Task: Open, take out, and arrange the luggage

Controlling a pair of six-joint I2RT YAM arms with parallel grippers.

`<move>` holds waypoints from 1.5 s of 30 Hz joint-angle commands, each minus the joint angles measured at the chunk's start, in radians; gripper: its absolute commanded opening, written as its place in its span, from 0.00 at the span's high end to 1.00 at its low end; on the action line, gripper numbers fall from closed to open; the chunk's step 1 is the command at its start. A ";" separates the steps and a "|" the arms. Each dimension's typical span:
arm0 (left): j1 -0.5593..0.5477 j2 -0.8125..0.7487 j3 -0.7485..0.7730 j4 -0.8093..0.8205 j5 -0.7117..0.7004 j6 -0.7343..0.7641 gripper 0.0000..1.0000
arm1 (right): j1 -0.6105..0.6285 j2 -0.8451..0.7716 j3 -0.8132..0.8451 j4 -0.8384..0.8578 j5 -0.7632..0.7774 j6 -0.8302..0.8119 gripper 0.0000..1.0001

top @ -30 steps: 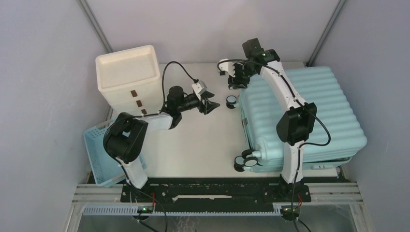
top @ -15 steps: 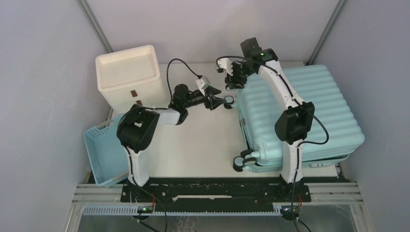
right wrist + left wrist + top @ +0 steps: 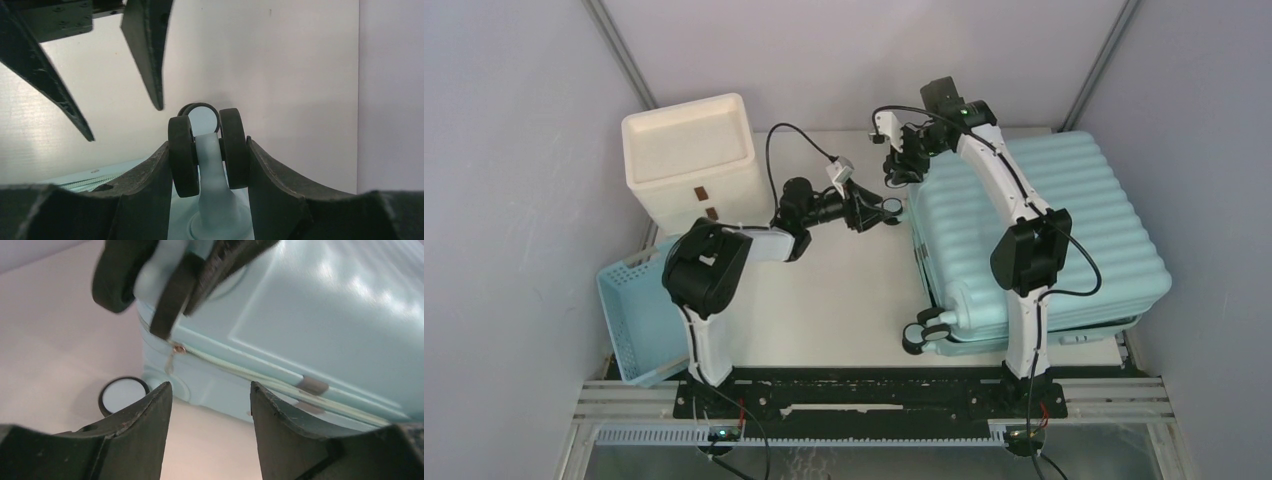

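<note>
The luggage [image 3: 1064, 230] lies flat and closed on the right of the table, its ribbed light-blue shell facing up. My right gripper [image 3: 894, 165] reaches over it to the far left corner. There it [image 3: 207, 145] is shut on the upper twin caster wheel [image 3: 181, 155], a finger pressing each side. My left gripper [image 3: 879, 210] hovers open beside that corner, with the lower wheel [image 3: 121, 393] just to its right. Nothing sits between its jaws [image 3: 211, 385]. The zipper pull [image 3: 172, 357] hangs on the luggage's side seam [image 3: 310, 315].
A white drawer unit [image 3: 692, 160] stands at the back left. A blue lattice basket [image 3: 634, 320] leans off the table's left edge. Bare tabletop [image 3: 824, 290] lies between the arms. Grey walls close in on both sides.
My left gripper has shifted slightly right beside the luggage's far left corner. The luggage has slid slightly left with the right gripper still on its wheel.
</note>
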 commanded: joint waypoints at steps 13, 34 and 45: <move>0.087 -0.364 -0.383 -0.176 -0.065 0.257 0.37 | 0.169 0.044 0.163 0.348 -0.267 0.253 0.99; 0.164 -0.501 -0.622 -0.005 -0.134 0.231 0.36 | 0.238 -0.084 0.141 0.328 -0.272 0.275 0.06; 0.195 -0.473 -0.574 0.025 -0.108 0.273 0.36 | 0.352 -0.422 -0.230 -0.337 -0.300 -0.339 0.07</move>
